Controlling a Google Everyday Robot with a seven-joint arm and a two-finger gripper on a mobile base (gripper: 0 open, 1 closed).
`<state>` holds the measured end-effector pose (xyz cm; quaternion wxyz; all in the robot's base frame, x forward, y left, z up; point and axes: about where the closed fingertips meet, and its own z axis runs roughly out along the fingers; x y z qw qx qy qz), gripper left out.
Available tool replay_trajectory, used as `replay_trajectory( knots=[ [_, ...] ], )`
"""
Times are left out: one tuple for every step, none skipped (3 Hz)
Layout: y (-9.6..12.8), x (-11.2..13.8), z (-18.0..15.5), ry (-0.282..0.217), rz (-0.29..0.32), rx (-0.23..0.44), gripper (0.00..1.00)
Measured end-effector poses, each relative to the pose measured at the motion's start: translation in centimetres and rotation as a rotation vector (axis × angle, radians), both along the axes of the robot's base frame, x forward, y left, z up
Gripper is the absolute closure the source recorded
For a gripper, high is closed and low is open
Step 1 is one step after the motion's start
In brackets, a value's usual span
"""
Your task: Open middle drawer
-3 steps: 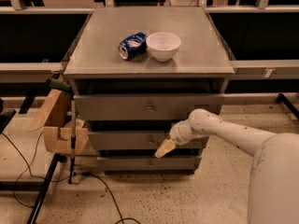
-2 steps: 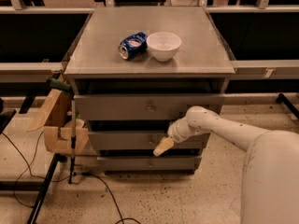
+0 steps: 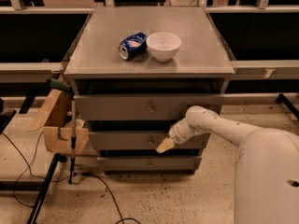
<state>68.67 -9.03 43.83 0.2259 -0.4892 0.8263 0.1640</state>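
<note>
Nearest, at lower right, stands the robot's white body [image 3: 266,181]. Its arm [image 3: 219,122] reaches left and downward toward the cabinet front.

The pincer [image 3: 164,145] is tan-tipped. It sits against the front of the middle drawer [image 3: 117,140], just right of the drawer's small centre knob [image 3: 150,142] and low on the panel. Whether the pincer is released or clenched cannot be told, but it does not grasp the knob.

The middle drawer lies in the grey cabinet between the narrower bottom drawer [image 3: 140,164] below and the taller top drawer [image 3: 112,108] above. Its front is set back under the top drawer's front.

Left of the cabinet, a cardboard box [image 3: 58,125] leans against it. Black cables [image 3: 28,171] trail over the speckled floor.

Farther back, on the counter [image 3: 196,55] that tops the cabinet, a blue can [image 3: 132,45] lies on its side. It touches or nearly touches a white bowl [image 3: 163,45], which stands upright to its right.
</note>
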Motion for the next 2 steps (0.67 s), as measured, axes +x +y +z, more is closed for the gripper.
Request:
replay_trajectory(
  knots=[
    [0.0, 0.24, 0.43, 0.0, 0.0, 0.0, 0.55],
    [-0.09, 0.46, 1.36, 0.0, 0.0, 0.0, 0.75]
  ],
)
